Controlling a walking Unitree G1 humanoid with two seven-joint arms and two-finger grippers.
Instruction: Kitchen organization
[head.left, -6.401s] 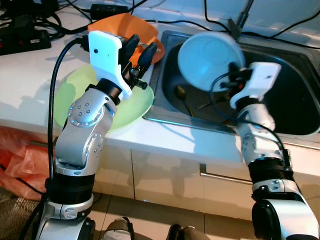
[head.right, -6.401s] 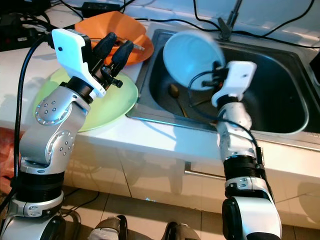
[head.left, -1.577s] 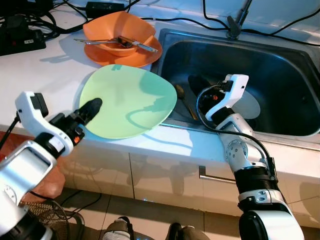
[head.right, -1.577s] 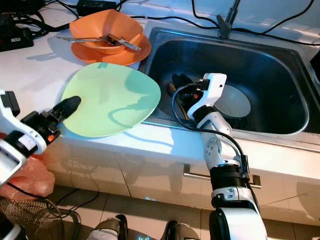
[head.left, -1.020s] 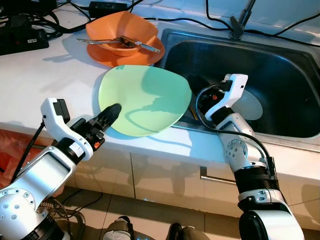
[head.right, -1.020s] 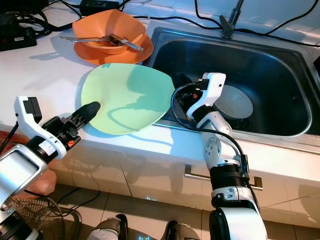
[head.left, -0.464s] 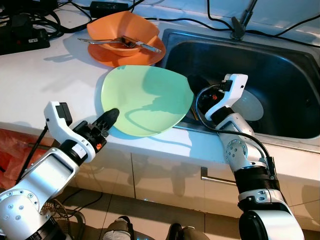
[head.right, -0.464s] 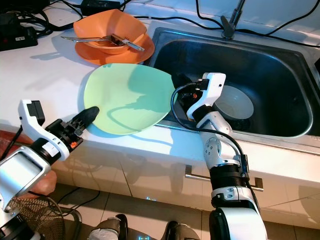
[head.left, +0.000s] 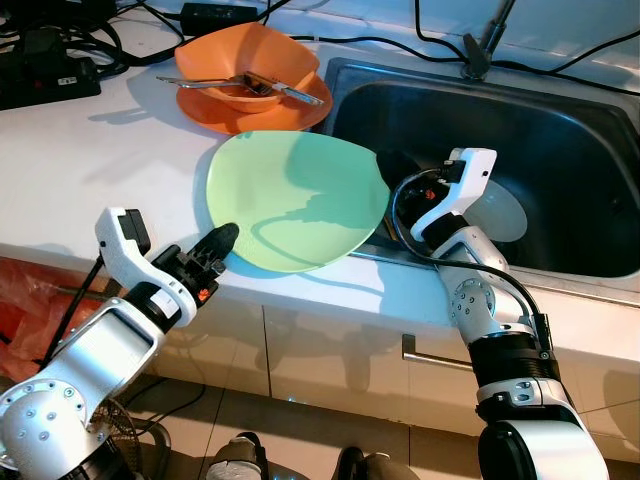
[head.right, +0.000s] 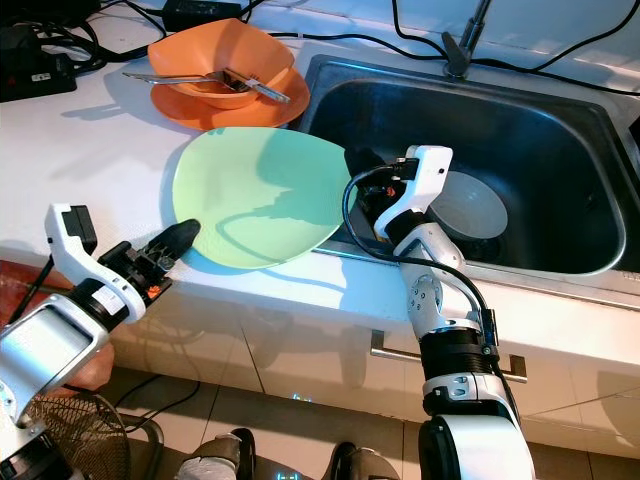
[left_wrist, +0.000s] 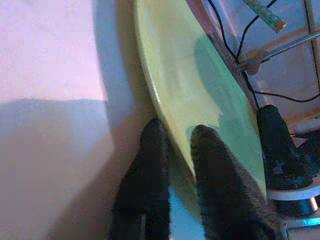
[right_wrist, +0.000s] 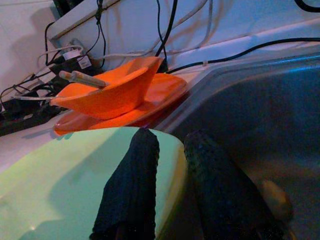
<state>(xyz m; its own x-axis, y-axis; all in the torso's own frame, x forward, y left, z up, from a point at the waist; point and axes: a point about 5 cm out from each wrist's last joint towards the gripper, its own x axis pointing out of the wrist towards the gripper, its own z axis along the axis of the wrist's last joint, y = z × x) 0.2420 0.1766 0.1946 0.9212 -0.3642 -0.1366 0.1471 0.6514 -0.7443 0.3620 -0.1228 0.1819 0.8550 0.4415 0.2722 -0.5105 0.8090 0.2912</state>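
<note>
A pale green plate (head.left: 295, 200) lies on the white counter (head.left: 90, 160), its right edge hanging over the sink (head.left: 560, 130). My left gripper (head.left: 220, 240) is slightly open, and its tips rest at the plate's near-left rim (left_wrist: 160, 107). My right gripper (head.right: 366, 175) reaches from inside the sink and is shut on the plate's right rim (right_wrist: 176, 165), one finger over the plate and one on the sink side. A light blue bowl (head.right: 470, 205) sits on the sink floor behind the right wrist.
An orange bowl (head.left: 245, 65) holding cutlery stands on an orange plate at the back of the counter. Black cables and a power strip (head.left: 45, 70) lie at the far left. The tap (head.left: 480, 45) rises behind the sink. Cabinet fronts drop below the counter edge.
The green plate has slid right until its edge overhangs the sink at the right gripper. My left gripper has drawn back from over the plate to its rim. The right arm has moved across and slightly down.
</note>
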